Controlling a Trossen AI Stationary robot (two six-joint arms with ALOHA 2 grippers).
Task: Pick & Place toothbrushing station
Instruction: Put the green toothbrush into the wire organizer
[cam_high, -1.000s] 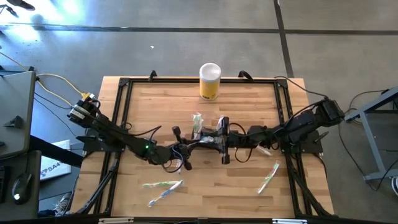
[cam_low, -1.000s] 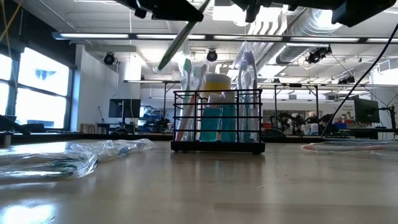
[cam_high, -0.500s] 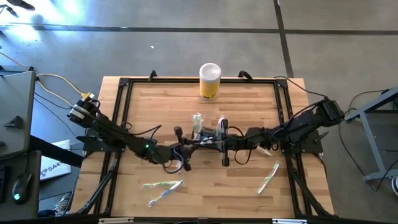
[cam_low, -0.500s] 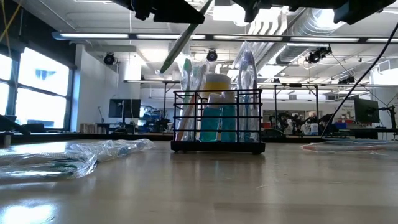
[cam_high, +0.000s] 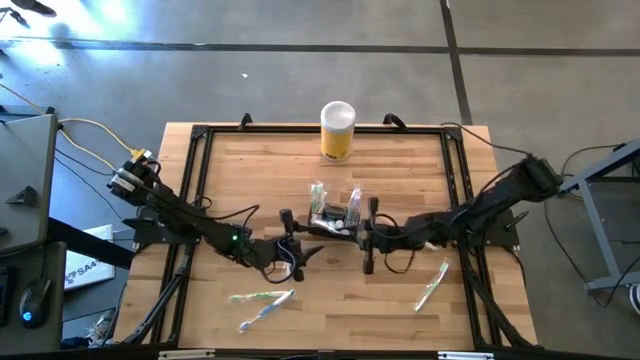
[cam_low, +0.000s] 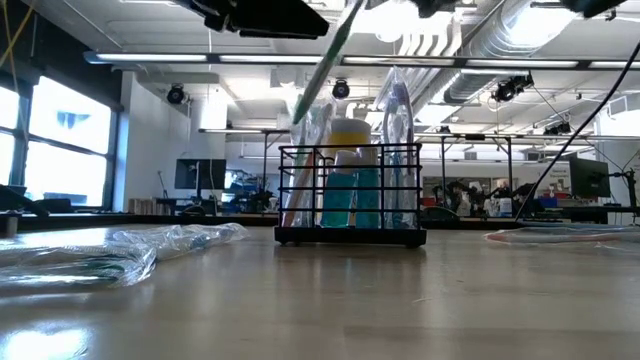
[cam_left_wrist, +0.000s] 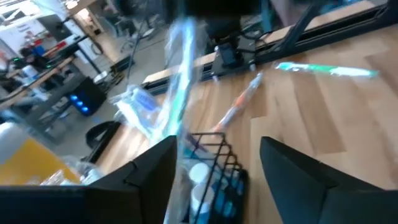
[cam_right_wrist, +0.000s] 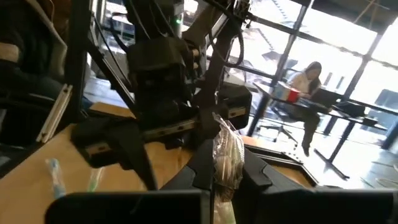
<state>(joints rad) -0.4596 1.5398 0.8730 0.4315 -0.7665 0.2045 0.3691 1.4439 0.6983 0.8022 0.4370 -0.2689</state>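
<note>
While its fingers stand spread wide, the left gripper (cam_high: 300, 252) hovers at mid-table just beside the black wire-mesh caddy (cam_high: 333, 219), a wrapped toothbrush (cam_left_wrist: 177, 106) leaning free between them. Opposite, the right gripper (cam_high: 366, 235) is pinched closed on a crinkled plastic wrapper (cam_right_wrist: 227, 155). Beyond the caddy stands a yellow cylinder (cam_high: 337, 131); more wrapped toothbrushes (cam_high: 262, 296) lie on the table's near side.
</note>
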